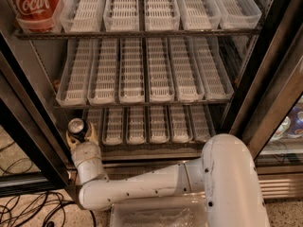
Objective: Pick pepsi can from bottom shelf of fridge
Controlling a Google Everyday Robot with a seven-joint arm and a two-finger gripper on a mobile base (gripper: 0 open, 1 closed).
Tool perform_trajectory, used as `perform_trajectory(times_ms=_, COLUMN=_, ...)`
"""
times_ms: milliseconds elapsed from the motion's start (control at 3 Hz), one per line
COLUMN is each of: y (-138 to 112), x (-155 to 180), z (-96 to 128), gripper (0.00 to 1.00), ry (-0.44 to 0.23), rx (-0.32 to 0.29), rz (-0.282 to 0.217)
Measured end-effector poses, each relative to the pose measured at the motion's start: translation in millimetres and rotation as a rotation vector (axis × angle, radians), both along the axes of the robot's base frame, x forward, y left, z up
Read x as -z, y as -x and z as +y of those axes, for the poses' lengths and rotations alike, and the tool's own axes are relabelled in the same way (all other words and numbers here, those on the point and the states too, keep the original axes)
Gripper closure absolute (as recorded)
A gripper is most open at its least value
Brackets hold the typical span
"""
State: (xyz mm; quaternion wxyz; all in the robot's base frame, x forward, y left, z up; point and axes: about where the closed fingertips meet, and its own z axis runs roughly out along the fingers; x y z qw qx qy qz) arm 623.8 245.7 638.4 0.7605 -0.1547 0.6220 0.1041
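An open display fridge (271, 65) is shown from above and in front, with three racks of white slotted lane trays. A white robot arm (142, 188) is stretched low from the right to the left end of the bottom shelf (158, 124). The gripper (81, 134) is held roughly level there. Its two tan fingers (92, 135) are seen on either side of the pepsi can (75, 126) and appear to be pinched against its body. The can stands upright at the front left corner of the lowest rack, just beside the black door post, with its silver top and pull tab facing up. The grasp appears to be made, so the step in hand is judged to be taking the can out. The next move would call for the can to be lifted slightly and drawn straight back toward the robot. It should be kept level and clear of the door post on the left and of the middle rack above. By count, one pepsi can, one arm and one gripper are seen. One large red Coca-Cola container (33, 4) stands at the left end of the top rack. Six tray lanes can be counted on the middle rack; the lanes of the bottom rack are partly hidden behind the gripper.
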Motion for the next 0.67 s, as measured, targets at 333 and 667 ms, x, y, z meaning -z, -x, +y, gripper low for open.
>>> perform_trajectory(times_ms=333, y=7, x=-9, z=-8, gripper=1.00, ry=-0.002, rx=0.006, rz=-0.011)
perform_trajectory(times_ms=667, y=14, x=-16, z=-19, gripper=1.00, ry=-0.008, rx=0.018, rz=-0.015)
